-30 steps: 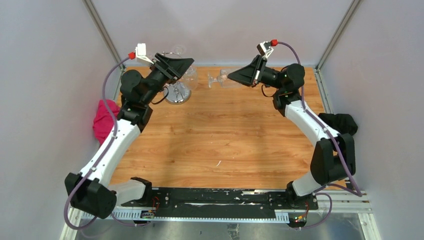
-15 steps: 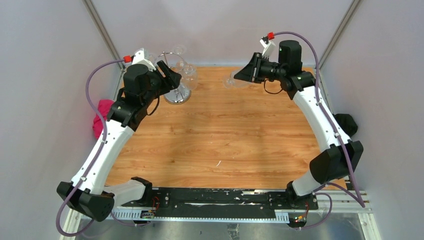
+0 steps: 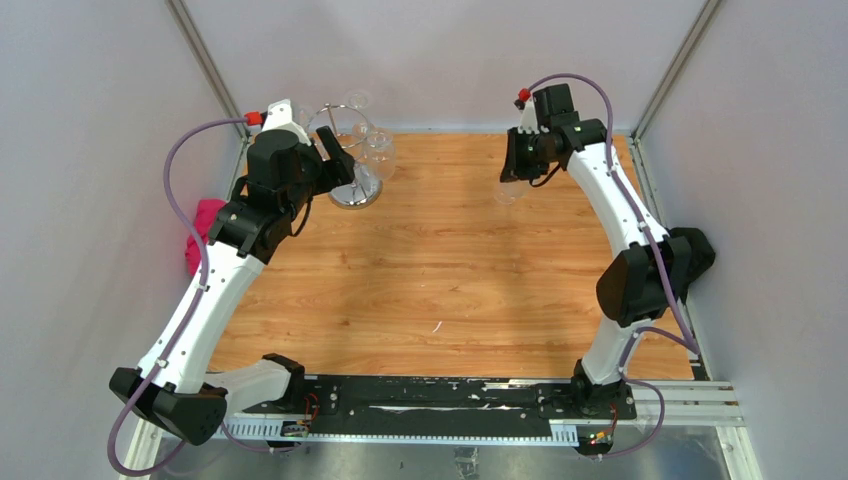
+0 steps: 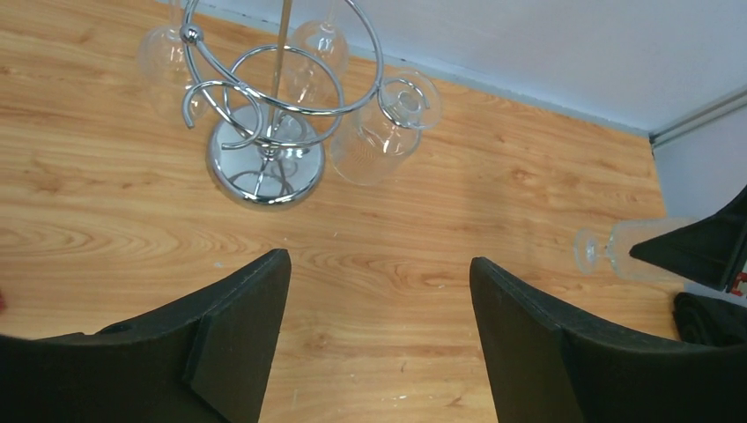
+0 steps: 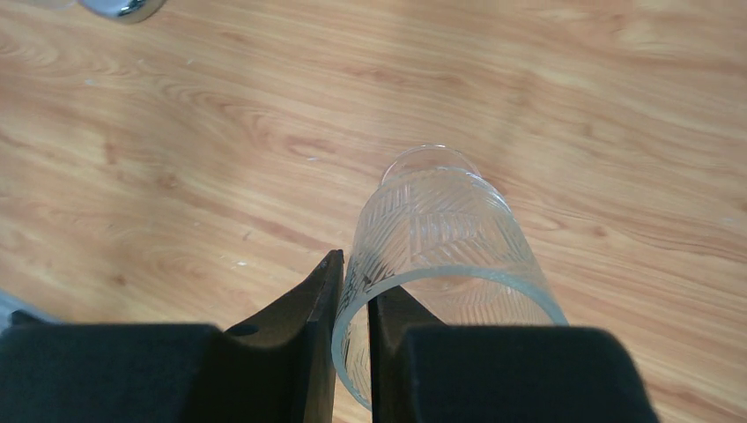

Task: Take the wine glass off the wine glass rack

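Note:
The chrome wine glass rack (image 3: 354, 192) stands at the table's far left, with clear glasses (image 3: 379, 150) hanging from its top ring. In the left wrist view I see its mirrored base (image 4: 264, 166) and three hanging glasses (image 4: 384, 132). My left gripper (image 4: 379, 291) is open and empty, above the table just near of the rack (image 3: 338, 162). My right gripper (image 5: 355, 282) is shut on the rim of a patterned wine glass (image 5: 440, 225), one finger inside and one outside. It holds the glass over the far right of the table (image 3: 509, 190), clear of the rack.
A pink cloth (image 3: 204, 238) lies off the table's left edge and a black cloth (image 3: 690, 245) off its right edge. Grey walls and metal frame posts (image 3: 205, 60) close in the back and sides. The wooden table (image 3: 440, 270) spreads between the arms.
My right arm has swung the held glass right and nearer, turning it from lying sideways to pointing down at the table. My left gripper has moved lower near the rack.

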Robot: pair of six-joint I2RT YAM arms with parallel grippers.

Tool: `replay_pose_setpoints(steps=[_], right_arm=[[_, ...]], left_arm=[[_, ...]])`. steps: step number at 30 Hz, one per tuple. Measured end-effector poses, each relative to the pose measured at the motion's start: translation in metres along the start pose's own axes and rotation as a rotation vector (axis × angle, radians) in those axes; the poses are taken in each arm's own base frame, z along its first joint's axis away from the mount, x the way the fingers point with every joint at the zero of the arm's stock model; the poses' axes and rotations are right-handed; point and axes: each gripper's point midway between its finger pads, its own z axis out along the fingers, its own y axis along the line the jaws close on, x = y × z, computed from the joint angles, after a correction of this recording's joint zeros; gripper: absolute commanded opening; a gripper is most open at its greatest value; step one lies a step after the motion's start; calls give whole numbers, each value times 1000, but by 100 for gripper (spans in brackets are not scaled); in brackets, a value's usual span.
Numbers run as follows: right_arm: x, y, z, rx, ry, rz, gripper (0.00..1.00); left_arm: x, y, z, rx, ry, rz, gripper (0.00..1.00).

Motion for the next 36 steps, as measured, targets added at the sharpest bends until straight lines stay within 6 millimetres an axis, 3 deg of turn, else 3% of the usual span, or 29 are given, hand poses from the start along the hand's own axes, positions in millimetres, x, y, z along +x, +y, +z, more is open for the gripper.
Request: replay_pose_setpoints(steps=[5,8,15,19,29,36], right_arm=[[-12,-27,-2,131,-6,-40,0],[-15,-50,5,214,13,-50,0],[5,-121,39,417,147,-39,0],[17,-147,51,457,204,-23,0],[9,-175,50,479,184,15,0],[14,-184,64,437,196,46,0]], left_arm=[[1,2,1,-5,3,26,84],[2,3,2,-7,8,37,96],[3,0,5,7,12,55,100],[1,-2,6,18,-1,51,100],[2,-4,7,26,-3,49,100],[3,-4,8,30,-1,45,100]])
